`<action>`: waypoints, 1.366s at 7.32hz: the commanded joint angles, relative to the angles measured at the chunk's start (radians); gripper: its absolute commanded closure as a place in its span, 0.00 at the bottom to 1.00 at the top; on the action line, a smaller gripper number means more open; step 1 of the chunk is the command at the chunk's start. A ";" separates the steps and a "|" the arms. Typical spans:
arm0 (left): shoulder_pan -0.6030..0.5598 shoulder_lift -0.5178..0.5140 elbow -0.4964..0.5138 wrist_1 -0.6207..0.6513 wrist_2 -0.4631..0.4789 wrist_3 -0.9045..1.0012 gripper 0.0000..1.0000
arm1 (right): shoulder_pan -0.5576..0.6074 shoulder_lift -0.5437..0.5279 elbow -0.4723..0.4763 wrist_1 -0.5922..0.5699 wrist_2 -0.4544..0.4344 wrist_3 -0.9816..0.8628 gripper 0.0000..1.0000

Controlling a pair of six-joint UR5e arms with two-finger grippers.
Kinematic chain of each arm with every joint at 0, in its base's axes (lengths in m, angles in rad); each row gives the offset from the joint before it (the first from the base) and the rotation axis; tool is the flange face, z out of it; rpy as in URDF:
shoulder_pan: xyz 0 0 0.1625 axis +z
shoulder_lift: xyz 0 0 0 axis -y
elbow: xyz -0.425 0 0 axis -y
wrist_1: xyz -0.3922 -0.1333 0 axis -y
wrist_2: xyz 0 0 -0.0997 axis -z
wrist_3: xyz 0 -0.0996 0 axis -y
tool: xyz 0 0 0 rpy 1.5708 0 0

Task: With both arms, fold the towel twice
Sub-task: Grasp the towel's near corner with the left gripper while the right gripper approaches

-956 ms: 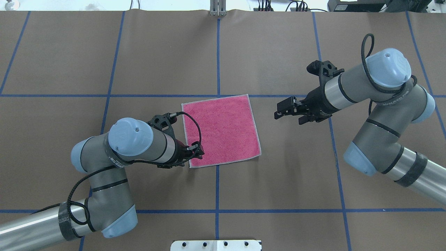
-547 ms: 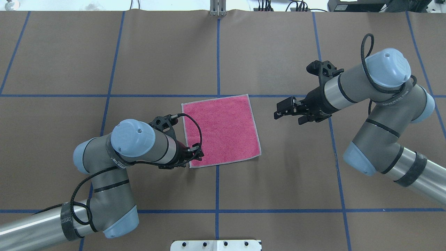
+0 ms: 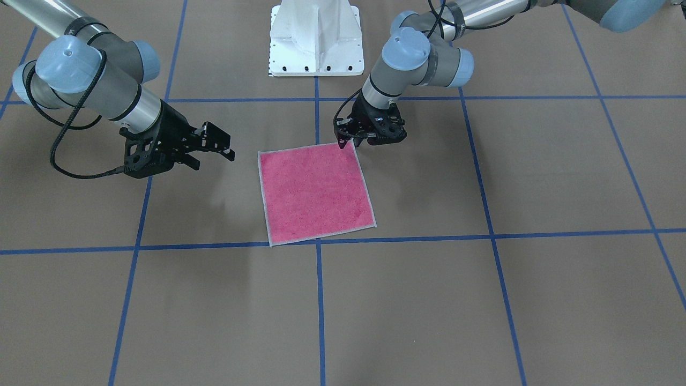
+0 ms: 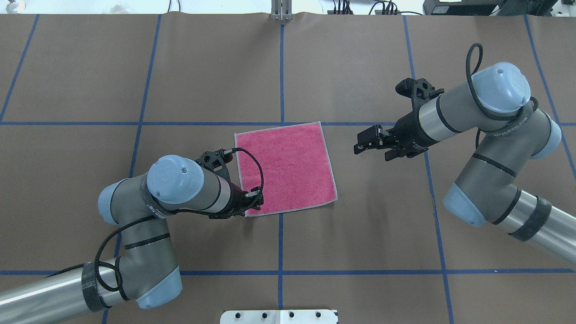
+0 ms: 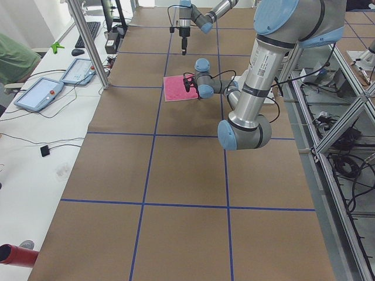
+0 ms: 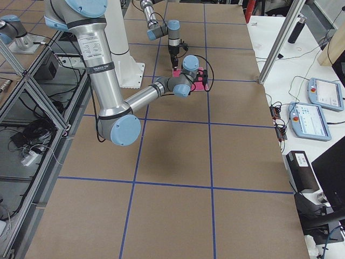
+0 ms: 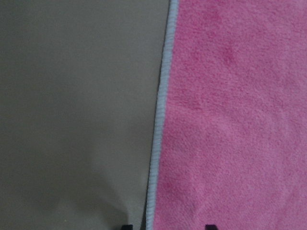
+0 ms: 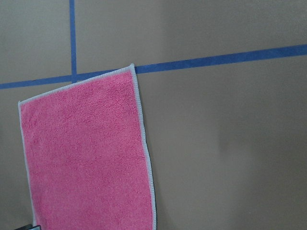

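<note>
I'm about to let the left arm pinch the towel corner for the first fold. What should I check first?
1. The towel lies flat and unfolded, pink face up: ok.
2. The left gripper is at the towel's near-left corner, jaws apart astride the edging: ok.
3. The left gripper is low enough to catch the cloth: ok.
4. The right gripper is at its own corner: not ok. It hovers open, apart from the towel's right edge.
5. Nothing lies on the towel apart from the left gripper at its corner: ok.
</note>
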 commanded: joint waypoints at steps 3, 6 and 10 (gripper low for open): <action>0.009 -0.015 0.007 -0.001 0.021 -0.002 0.81 | 0.000 0.000 0.000 0.000 0.001 0.000 0.07; 0.007 -0.015 -0.004 0.000 0.021 -0.003 1.00 | -0.012 -0.001 -0.002 0.000 0.001 0.002 0.07; 0.004 -0.016 -0.012 -0.001 0.021 -0.005 1.00 | -0.113 0.064 -0.032 -0.014 -0.061 0.067 0.07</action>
